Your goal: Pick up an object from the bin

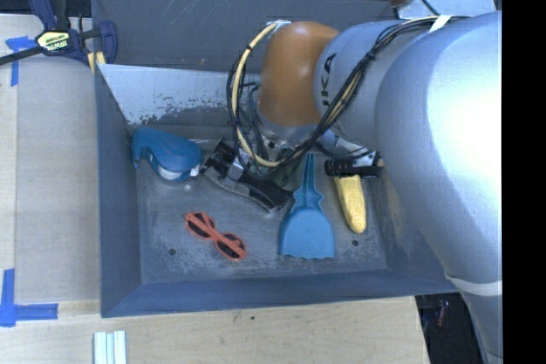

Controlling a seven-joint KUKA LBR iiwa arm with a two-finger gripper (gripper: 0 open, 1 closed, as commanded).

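My gripper [254, 176] shows as dark parts low in the middle of the bin, under the arm's wrist. A blue toy shovel [307, 228] lies with its handle between the gripper's two fingers, pointing to the back, and its blade toward the front wall. A yellow corn cob [352, 205] with its back end covered by my gripper's black finger lies right of the shovel. To the gripper's left rests a blue rounded tape dispenser [165, 153]. An orange-red, figure-eight shaped item [215, 235] lies flat on the floor in front of the gripper, to its left.
The arm with its orange cover and cables hangs over the bin's back and right side and hides the floor beneath. The bin's sloped walls rise close behind the dispenser and right of the corn cob.
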